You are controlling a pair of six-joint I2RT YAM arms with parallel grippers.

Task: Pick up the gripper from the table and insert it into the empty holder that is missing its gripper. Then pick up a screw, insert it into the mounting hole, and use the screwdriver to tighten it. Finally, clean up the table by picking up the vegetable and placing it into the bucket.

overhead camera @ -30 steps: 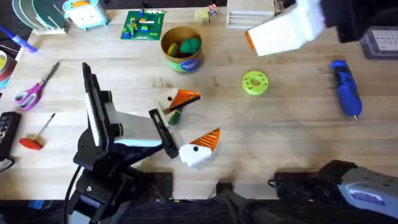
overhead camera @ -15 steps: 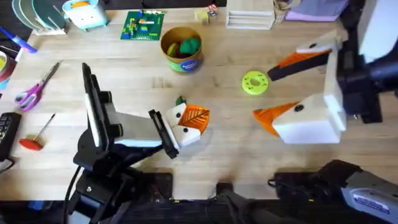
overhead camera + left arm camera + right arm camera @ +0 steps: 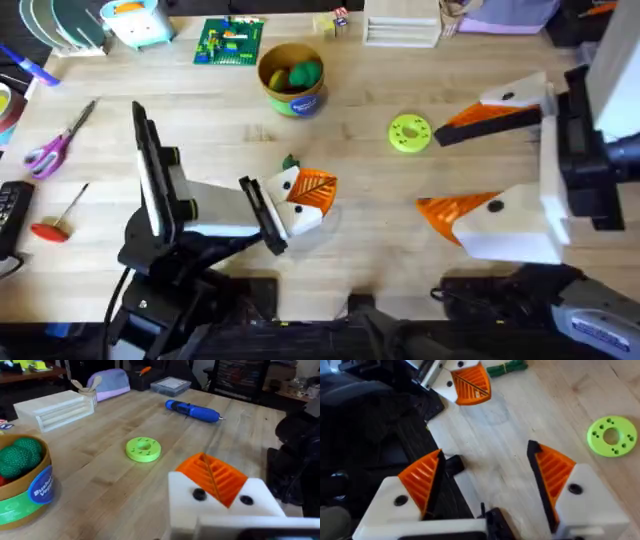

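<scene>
**Two grippers, one vegetable waiting**

My left gripper is resting with its fingers pressed together on nothing. It is just beside the vegetable, which is lying on the tabletop well short of the bucket. I am judging fetching the screwdriver with my right gripper to be the step in hand. Picking up the vegetable well later means spreading my left gripper's fingers, straddling the bundle's pinched middle, and closing low. Past the green disc, my right gripper is hanging with fingers wide apart, near the screwdriver.
</scene>
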